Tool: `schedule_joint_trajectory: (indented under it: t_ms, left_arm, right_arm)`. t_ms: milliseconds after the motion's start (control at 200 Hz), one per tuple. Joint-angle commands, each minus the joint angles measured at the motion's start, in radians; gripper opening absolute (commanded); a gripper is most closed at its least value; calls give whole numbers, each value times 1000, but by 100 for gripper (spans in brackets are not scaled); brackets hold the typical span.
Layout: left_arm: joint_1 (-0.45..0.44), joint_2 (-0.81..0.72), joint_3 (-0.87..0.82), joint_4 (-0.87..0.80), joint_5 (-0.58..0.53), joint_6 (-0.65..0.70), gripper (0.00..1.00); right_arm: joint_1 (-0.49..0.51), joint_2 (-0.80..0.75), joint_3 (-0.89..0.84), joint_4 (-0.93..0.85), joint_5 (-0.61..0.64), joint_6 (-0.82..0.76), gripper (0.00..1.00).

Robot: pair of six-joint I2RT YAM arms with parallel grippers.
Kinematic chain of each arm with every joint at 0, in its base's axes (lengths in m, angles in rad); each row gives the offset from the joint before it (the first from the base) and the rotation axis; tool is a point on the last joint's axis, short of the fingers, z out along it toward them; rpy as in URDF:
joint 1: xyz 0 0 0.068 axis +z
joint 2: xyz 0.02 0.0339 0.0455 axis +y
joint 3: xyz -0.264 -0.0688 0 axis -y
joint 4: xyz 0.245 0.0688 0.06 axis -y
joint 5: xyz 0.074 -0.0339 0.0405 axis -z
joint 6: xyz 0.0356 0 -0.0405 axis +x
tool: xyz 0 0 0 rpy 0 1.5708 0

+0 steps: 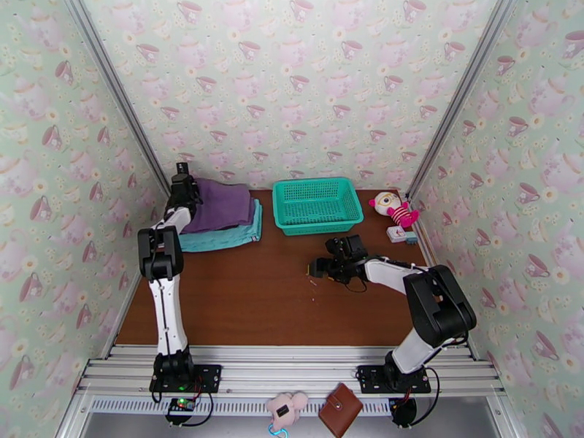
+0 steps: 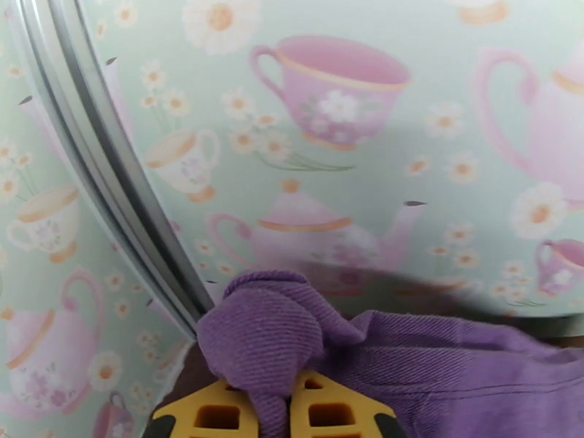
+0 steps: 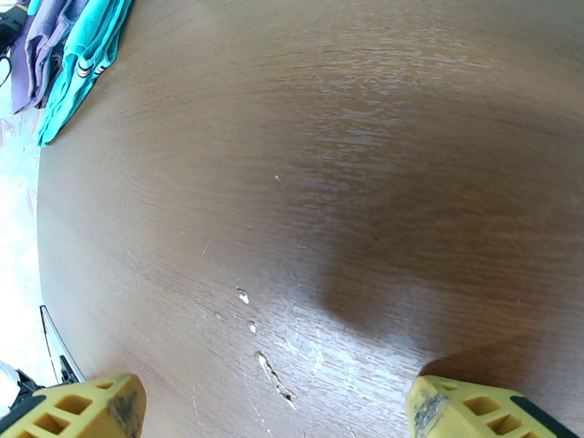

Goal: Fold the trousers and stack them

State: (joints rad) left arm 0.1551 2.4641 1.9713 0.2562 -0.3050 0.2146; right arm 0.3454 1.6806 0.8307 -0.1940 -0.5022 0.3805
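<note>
Top view: the trousers (image 1: 223, 204) lie folded in the far-left corner of the table (image 1: 248, 308), stacked on a teal folded garment (image 1: 232, 236) whose edge shows along the near and right sides. The stack sits near the teal mesh basket (image 1: 317, 206) but apart from it. It looks tucked into the corner to leave the middle of the table free. The left arm is stretched long from its base, elbow raised, forearm running to the stack's far-left edge, with the left gripper (image 1: 184, 185) close against the wall. The right arm is bent and low, forearm pointing left, with the right gripper (image 1: 319, 269) just above bare wood and well apart from the stack; it looks parked out of the way. A plush toy (image 1: 393, 208) sits right of the basket. Left wrist view: the yellow fingers (image 2: 219, 416) pinch a bunched ridge of ribbed purple cloth, and the rest of the trousers spreads off to the right. The teapot wallpaper (image 2: 350, 140) and a metal corner post (image 2: 102, 184) loom close, so the wrist points into the corner; I judge this a last tug or set-down, with release yet to come. Right wrist view: its fingers (image 3: 87, 406) are spread wide with nothing between them over scuffed wood, and the purple and teal cloth shows at the upper left.
</note>
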Motion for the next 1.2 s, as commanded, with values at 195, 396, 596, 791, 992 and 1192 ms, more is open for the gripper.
schedule_joint_trajectory:
  t_ms: [195, 396, 596, 791, 992, 1192]
  left_arm:
    - [-2, -211, -233, 205, 25, -100, 62]
    - [-33, -334, -337, 91, 198, -213, 100]
    - [-63, -446, -511, 107, 525, -496, 100]
    - [-190, -540, -669, 79, 651, -557, 100]
    - [-265, -441, -651, -114, 635, -671, 100]
    - [-270, -398, -732, -85, 729, -805, 100]
  right_arm:
    - [39, 108, -37, 114, -55, -31, 99]
    - [61, 71, -47, 116, -56, -28, 99]
    - [78, 48, -45, 126, -59, -17, 99]
    - [84, 24, -54, 142, -61, -4, 100]
    - [88, 40, -49, 158, -62, 6, 99]
    - [89, 51, -38, 143, -41, -3, 100]
